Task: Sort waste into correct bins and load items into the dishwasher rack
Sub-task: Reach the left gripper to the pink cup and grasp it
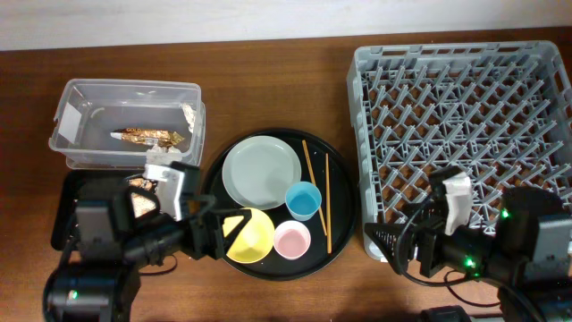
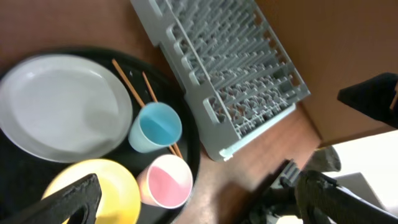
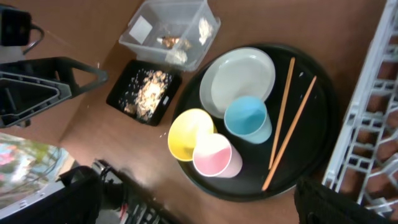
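Note:
On the round black tray (image 1: 344, 219) lie a grey-green plate (image 1: 261, 171), a yellow bowl (image 1: 250, 234), a blue cup (image 1: 303, 199), a pink cup (image 1: 291, 239) and two chopsticks (image 1: 327, 201). The clear tub (image 1: 130, 85) holds the gold foil wrapper (image 1: 147, 136) and white paper bits (image 1: 189, 114). The black rectangular tray (image 1: 64, 215) holds food scraps (image 1: 141, 199). The grey rack (image 1: 460, 125) stands at the right with nothing in it. My left gripper (image 1: 219, 234) is open and empty well above the yellow bowl's left edge. My right gripper (image 1: 393, 246) is open and empty at the rack's front left corner.
The brown wooden table shows between the round tray and the rack (image 2: 230, 56). The left wrist view shows the pink cup (image 2: 168, 180) and the yellow bowl (image 2: 109, 186) well below. The right wrist view shows the tub (image 3: 171, 25) and the scraps (image 3: 146, 90).

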Controlling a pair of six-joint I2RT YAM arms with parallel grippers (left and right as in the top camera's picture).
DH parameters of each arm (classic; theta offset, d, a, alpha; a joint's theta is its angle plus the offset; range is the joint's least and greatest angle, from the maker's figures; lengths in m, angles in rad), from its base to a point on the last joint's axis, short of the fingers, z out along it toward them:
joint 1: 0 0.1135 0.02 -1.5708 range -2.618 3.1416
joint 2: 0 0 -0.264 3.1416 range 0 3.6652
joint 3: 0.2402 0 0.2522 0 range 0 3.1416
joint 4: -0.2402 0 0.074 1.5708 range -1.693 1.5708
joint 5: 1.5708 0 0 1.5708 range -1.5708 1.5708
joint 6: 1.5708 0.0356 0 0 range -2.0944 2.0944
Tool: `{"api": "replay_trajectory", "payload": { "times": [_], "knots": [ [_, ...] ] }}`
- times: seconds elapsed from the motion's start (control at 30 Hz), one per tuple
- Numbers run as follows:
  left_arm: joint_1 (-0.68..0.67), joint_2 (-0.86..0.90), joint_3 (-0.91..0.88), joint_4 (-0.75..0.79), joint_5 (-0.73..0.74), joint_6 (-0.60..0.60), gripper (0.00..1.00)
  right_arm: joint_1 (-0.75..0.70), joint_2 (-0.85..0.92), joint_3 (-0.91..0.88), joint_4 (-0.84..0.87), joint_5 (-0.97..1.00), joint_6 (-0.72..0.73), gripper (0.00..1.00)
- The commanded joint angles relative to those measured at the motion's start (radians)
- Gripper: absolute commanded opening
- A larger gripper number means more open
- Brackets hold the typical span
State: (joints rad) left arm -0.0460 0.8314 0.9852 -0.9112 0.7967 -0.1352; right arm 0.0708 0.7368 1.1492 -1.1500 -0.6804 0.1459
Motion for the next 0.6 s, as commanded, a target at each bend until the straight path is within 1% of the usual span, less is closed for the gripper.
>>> {"api": "replay_trajectory", "payload": {
  "times": [0.0, 0.03, 0.07, 0.13, 0.17, 0.2, 0.23, 0.27, 0.33, 0.43, 0.53, 0.57],
  "knots": [
    [-0.138, 0.082, 0.018, -0.079, -0.124, 0.016, 0.92, -0.006, 0.028, 0.016, -0.072, 0.044, -0.006, 1.00],
    [-0.231, 0.123, 0.018, -0.094, -0.243, 0.012, 0.89, -0.006, 0.033, 0.016, -0.109, 0.097, 0.002, 1.00],
    [-0.290, 0.151, 0.018, -0.093, -0.319, -0.008, 0.84, -0.006, 0.035, 0.016, -0.132, 0.135, 0.013, 1.00],
    [-0.430, 0.232, 0.018, -0.064, -0.504, -0.054, 0.82, -0.006, 0.035, 0.016, -0.179, 0.206, 0.024, 0.98],
    [-0.491, 0.278, 0.018, -0.045, -0.582, -0.072, 0.79, -0.006, 0.035, 0.016, -0.193, 0.222, 0.024, 0.98],
    [-0.554, 0.339, 0.018, -0.023, -0.661, -0.099, 0.75, -0.006, 0.035, 0.016, -0.199, 0.222, 0.024, 0.98],
    [-0.614, 0.424, 0.018, -0.010, -0.723, -0.136, 0.66, -0.006, 0.035, 0.016, -0.201, 0.222, 0.024, 0.98],
    [-0.636, 0.475, 0.018, -0.008, -0.746, -0.161, 0.62, -0.006, 0.035, 0.016, -0.202, 0.222, 0.024, 0.98],
    [-0.658, 0.558, 0.018, 0.008, -0.781, -0.189, 0.59, -0.006, 0.035, 0.016, -0.209, 0.222, 0.024, 0.98],
    [-0.669, 0.693, 0.018, 0.078, -0.790, -0.233, 0.44, -0.006, 0.035, 0.016, -0.225, 0.222, 0.024, 0.98],
    [-0.669, 0.726, 0.018, 0.116, -0.778, -0.241, 0.32, -0.006, 0.035, 0.016, -0.227, 0.222, 0.024, 0.98],
    [-0.669, 0.721, 0.018, 0.118, -0.771, -0.243, 0.23, -0.006, 0.035, 0.016, -0.227, 0.222, 0.024, 0.98]
  ]
}}
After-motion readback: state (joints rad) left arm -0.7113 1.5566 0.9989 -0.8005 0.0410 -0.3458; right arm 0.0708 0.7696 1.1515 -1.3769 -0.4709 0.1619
